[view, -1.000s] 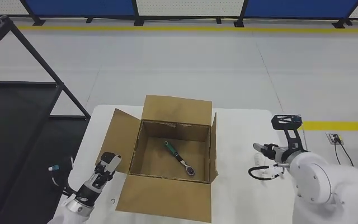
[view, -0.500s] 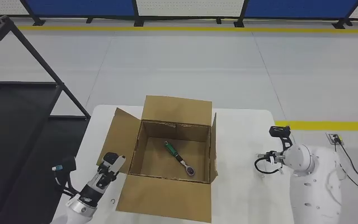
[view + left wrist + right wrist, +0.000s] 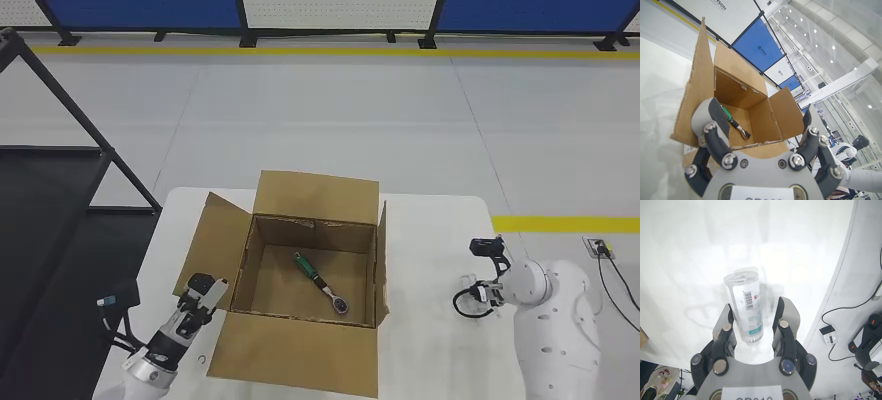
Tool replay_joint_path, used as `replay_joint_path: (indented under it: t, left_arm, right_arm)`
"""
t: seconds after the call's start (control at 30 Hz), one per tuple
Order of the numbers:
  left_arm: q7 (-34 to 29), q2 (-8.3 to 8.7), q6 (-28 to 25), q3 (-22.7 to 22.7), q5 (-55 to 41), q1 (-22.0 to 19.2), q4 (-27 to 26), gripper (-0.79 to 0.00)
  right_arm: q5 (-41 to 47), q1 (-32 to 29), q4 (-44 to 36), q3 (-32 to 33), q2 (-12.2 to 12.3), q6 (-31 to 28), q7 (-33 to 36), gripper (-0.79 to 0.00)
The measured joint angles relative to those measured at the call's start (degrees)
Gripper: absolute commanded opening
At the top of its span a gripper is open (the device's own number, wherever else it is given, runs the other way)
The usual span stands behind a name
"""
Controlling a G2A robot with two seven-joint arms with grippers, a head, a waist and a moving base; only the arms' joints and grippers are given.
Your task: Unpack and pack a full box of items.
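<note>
Shows the left gripper (image 3: pixel 762 108) spread wide and empty, the open cardboard box (image 3: pixel 761 121) just ahead of its fingertips; finds a green-handled ratchet wrench (image 3: pixel 738 126) on the box floor beyond them. Shows the right gripper (image 3: pixel 755 304) parted over the white table (image 3: pixel 687 256), a clear bottle (image 3: pixel 745 302) between its fingers, against one pad, apart from the other.

Large industrial robotics hall: blue and white partition panels (image 3: pixel 140 12) are fencing off a pale floor (image 3: pixel 350 110), yellow tape (image 3: pixel 300 50) is marking lanes, and ceiling spotlights (image 3: pixel 833 47) are shining under a high white roof (image 3: pixel 848 22).
</note>
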Motion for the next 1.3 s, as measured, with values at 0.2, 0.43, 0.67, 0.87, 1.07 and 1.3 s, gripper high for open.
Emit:
replay_joint_path:
  t: [0.2,0.43,0.67,0.87,1.07,1.3]
  left_arm:
    - [0.3,-0.01,0.1,0.0,0.1,0.1,0.1,0.000]
    - [0.6,0.00,-0.4,-0.5,-0.3,0.6,0.3,0.000]
    - [0.7,0.02,-0.9,-1.0,-0.7,1.0,0.3,0.000]
    - [1.3,0.02,-1.8,-1.8,-1.3,1.8,0.2,0.000]
    - [2.2,-0.01,-2.7,-2.8,-2.2,3.0,0.5,0.000]
    - [2.8,-0.05,-4.1,-3.6,-3.0,4.4,0.7,0.000]
  right_arm:
    - [0.9,0.3,1.1,-1.7,0.5,0.0,0.4,-0.566]
    - [2.8,0.8,-0.3,-3.3,0.9,1.0,-0.2,-0.785]
    - [9.8,-3.1,-19.0,-7.0,0.3,4.6,-0.5,-0.785]
    - [16.5,-7.6,-41.5,-14.9,-0.4,7.6,-0.6,-0.785]
    - [13.7,-7.2,-57.2,-26.5,-1.0,13.7,-2.5,-0.785]
    - [8.0,-2.1,-60.1,-42.1,-2.3,18.7,-2.2,-0.785]
